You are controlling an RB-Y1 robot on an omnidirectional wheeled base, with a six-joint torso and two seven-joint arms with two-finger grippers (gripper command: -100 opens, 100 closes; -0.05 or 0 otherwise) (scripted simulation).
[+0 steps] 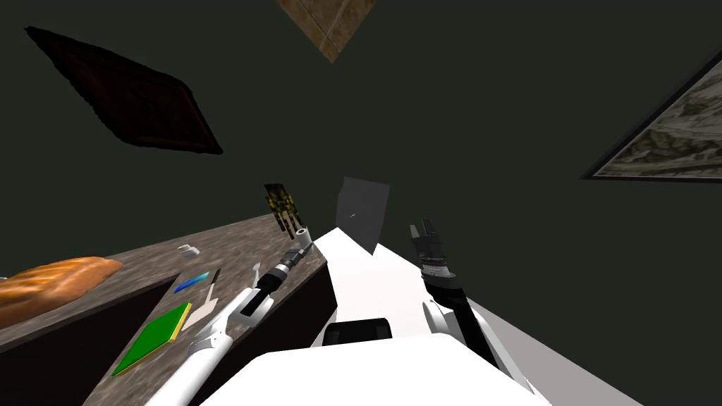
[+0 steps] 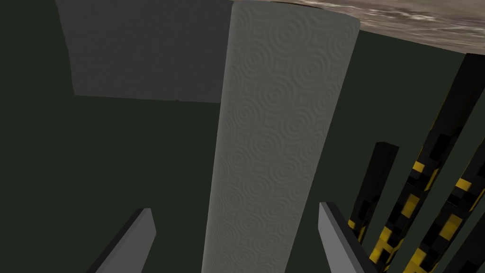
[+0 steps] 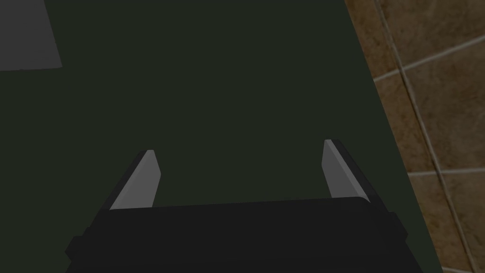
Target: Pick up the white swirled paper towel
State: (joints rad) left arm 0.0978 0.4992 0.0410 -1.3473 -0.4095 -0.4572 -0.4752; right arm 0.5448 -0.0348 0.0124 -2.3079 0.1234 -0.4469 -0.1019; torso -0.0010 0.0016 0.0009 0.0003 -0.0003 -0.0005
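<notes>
- Now the left tool [image 2: 237, 208] is open: its two fingers [image 2: 137, 232] stand one on each side of the towel [image 2: 284, 118], apart from it and not pressing.
- The towel is a pale grey roll. It stands on its end on the tabletop [image 2: 426, 23], near the far corner as the head view shows it.
- I judge the tool is placed so because the roll is round and upright: with a finger on each side, closing would press its curved wall. The roll looks soft, so it may dent a little.
- Just beside the towel stands a black and yellow thing [image 2: 417, 199] made of upright bars. It is near one finger, so the closing should take care not to catch it.
- No brand, label or writing can be read; the towel carries only a pressed pattern of swirled rings.
- The right tool [image 3: 239, 149] is also open and holds nothing, well apart from the towel.
- Farther along the tabletop lie a green pad [image 1: 155, 337] and an orange-brown loaf [image 1: 56, 278].
</notes>
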